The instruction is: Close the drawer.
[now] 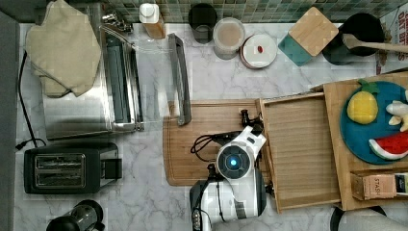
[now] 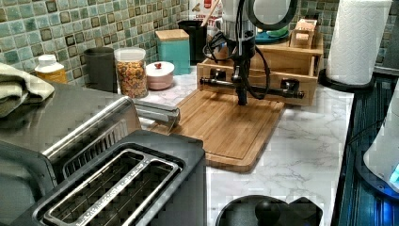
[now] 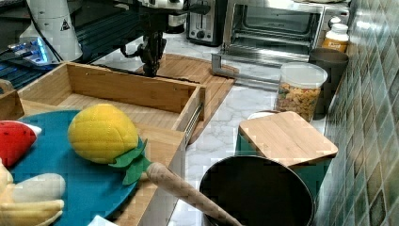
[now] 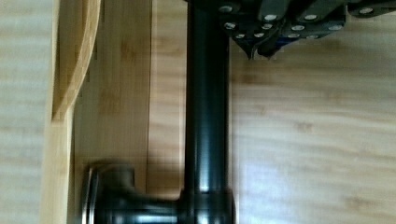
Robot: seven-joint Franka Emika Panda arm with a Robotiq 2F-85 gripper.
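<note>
The drawer (image 1: 298, 149) stands pulled well out of its wooden box (image 1: 373, 190), its slatted floor bare, its front reaching over the right edge of the cutting board (image 1: 192, 144) in the top view. The black bar handle (image 2: 249, 85) runs across the drawer front, held off it by two black posts. In the left view the end effector (image 2: 242, 96) hangs straight down in front of the middle of the handle, its tip just above the cutting board and its body crossing the bar. In the right view the end effector (image 3: 151, 66) sits on the far side of the drawer front, right against it. The wrist view shows the bar (image 4: 207, 116) running close under the fingers (image 4: 254, 44), with the drawer front beside it; the fingers are shut beside the bar, not clenched on it.

The arm comes in from the near edge of the top view, its white wrist (image 1: 235, 161) with a lit blue ring poised over the cutting board's right end, the last link pointing vertically down. Black cables (image 1: 204, 144) loop from the wrist over the board.

On the box top lies a blue plate (image 1: 356, 134) with a toy pineapple (image 1: 362, 107). All stand on a marble worktop (image 1: 221, 82).
</note>
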